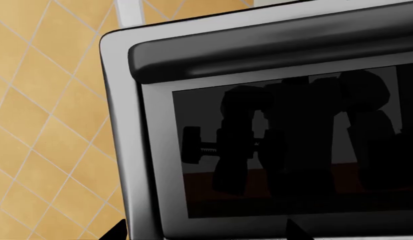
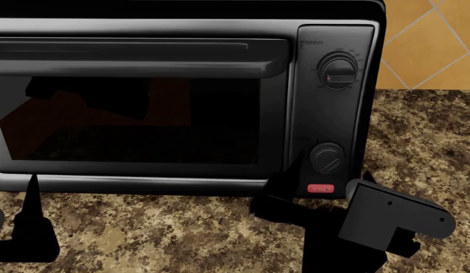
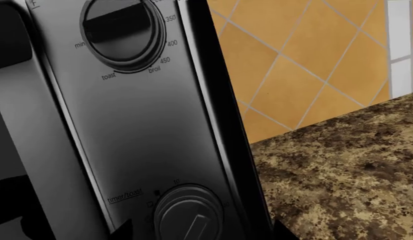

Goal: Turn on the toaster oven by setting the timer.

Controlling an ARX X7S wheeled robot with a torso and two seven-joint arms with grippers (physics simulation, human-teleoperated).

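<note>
The toaster oven (image 2: 144, 114) is black and silver-grey, with a dark glass door and a wide bar handle (image 2: 136, 57). Its right panel carries the larger marked dial (image 2: 338, 70), the timer (image 2: 327, 157) below it and a small red button (image 2: 320, 188). My right gripper (image 2: 330, 177) is open just in front of the timer, one finger on each side, not touching it. In the right wrist view the timer (image 3: 190, 215) sits between the open fingertips of the right gripper (image 3: 201, 232). My left gripper (image 2: 15, 227) is open and empty at the door's lower left corner; the left wrist view (image 1: 206, 232) shows the door (image 1: 286, 150).
The oven stands on a speckled brown granite counter (image 2: 417, 131). An orange tiled wall (image 2: 432, 40) rises behind it. Counter surface lies to the right of the oven (image 3: 340, 165).
</note>
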